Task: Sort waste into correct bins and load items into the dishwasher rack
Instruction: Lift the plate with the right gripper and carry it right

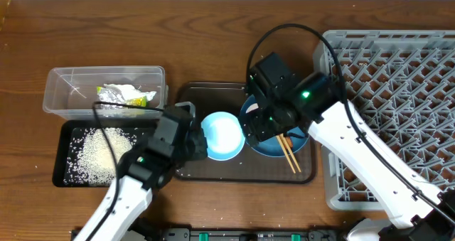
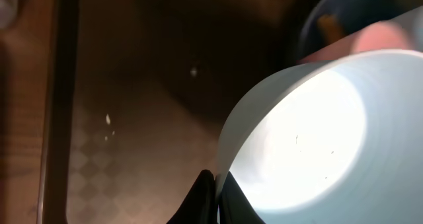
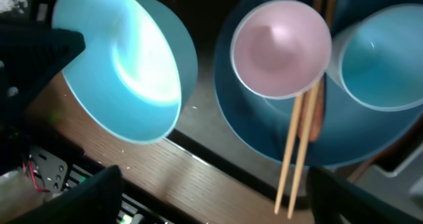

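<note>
There are two pale blue plastic bowls (image 3: 125, 65) (image 3: 380, 59), one small pink bowl (image 3: 281, 49), one dark blue plate (image 3: 344, 135), two wooden chopsticks (image 3: 295, 151), one brown tray (image 1: 234, 170), one clear plastic tub (image 1: 60, 99), one black bin (image 1: 60, 152) and one grey rack (image 1: 398, 70).

On the counter (image 1: 213, 42) the dishwasher rack (image 1: 405, 77) is over on the right, a serving tray (image 1: 206, 87) sits in the middle, and on the left there's a plastic tub (image 1: 57, 92) with a wrapper (image 1: 124, 94) in it, behind a flat tray (image 1: 67, 138) holding rice (image 1: 96, 154). On the serving tray, the bowl (image 1: 222, 134) is on the left with a plate (image 1: 274, 147) just right of it. The plate's got two cups (image 3: 281, 49) side by side on it, and chopsticks (image 1: 289, 154) lying on it past its front rim.
</note>
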Controlling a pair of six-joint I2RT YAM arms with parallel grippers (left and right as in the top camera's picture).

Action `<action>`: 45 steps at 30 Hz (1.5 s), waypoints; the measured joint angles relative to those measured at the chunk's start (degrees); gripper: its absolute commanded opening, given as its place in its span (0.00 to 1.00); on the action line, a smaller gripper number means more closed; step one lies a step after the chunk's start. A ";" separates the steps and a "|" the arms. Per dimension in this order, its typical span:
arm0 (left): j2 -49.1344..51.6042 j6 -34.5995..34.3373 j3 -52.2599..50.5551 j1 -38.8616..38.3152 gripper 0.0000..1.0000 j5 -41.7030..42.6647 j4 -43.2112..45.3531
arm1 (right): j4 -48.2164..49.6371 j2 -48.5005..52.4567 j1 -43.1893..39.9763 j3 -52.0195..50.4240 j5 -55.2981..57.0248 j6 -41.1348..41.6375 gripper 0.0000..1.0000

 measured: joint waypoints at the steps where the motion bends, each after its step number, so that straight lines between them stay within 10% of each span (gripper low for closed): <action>1: -0.63 0.13 0.00 0.00 0.06 -0.15 -0.17 | 0.24 0.00 0.09 0.00 -0.15 -0.07 0.76; 12: -1.70 1.66 0.00 0.00 0.06 -0.37 -2.29 | 5.66 0.59 2.89 0.00 0.90 0.98 0.50; 25: -1.70 2.10 0.00 0.00 0.06 -0.37 -2.23 | 8.98 9.01 8.20 0.00 8.98 3.80 0.45; 34: -1.70 2.08 0.00 0.00 0.06 -0.37 -2.23 | 9.20 11.80 8.81 0.00 9.79 4.07 0.01; 37: -1.84 2.10 0.00 0.00 0.06 -0.42 -1.88 | 9.44 11.98 8.81 -0.04 10.88 4.39 0.01; 45: -1.86 2.93 0.00 0.00 0.48 -0.42 -1.36 | 10.91 12.09 8.96 -0.04 12.50 4.37 0.01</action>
